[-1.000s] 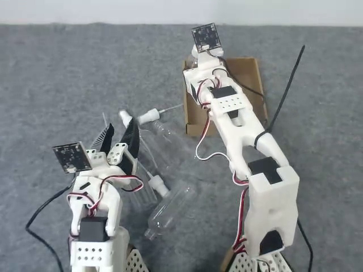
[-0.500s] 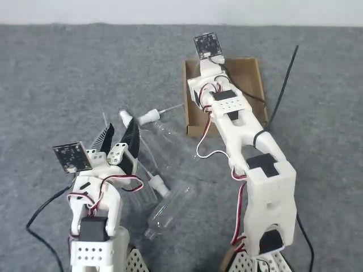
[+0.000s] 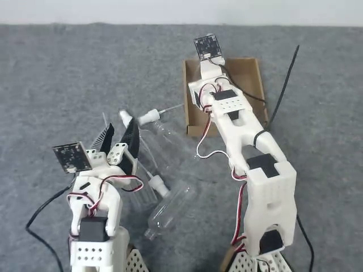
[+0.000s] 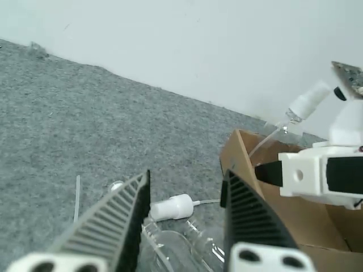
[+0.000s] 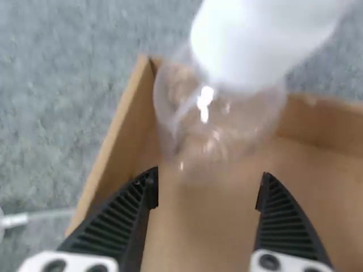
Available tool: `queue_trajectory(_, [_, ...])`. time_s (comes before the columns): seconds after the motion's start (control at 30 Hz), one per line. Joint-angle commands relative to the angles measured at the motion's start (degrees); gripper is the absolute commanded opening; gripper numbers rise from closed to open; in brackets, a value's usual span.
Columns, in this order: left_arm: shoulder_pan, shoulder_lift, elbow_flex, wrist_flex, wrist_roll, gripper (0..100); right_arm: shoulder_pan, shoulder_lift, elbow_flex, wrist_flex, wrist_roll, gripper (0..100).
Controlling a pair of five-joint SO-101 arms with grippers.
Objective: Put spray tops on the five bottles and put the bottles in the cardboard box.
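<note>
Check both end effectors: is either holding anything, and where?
Nothing held, it appears. The right end effector is open, jaws not clamping the capped bottle in the cardboard box. The left end effector is open over loose bottles.

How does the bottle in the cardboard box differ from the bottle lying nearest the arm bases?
The boxed bottle wears a white spray top; the lying bottle has a bare neck. The boxed bottle stands top-up inside the cardboard box, by the open right hand; the lying bottle rests on its side on the grey table. Both are clear plastic.
</note>
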Motion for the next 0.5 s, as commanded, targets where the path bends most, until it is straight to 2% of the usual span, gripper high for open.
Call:
queue_trajectory(0.0, [-0.18,-1.05,-0.75,0.18,-0.44,19,0.66,-9.10,-1.23,6.46,-0.09,23.1])
queue_trajectory(0.47, [-0.26,-1.05,-0.75,0.26,-0.44,19,0.48,-15.52,-1.23,21.49,-0.18,22.8])
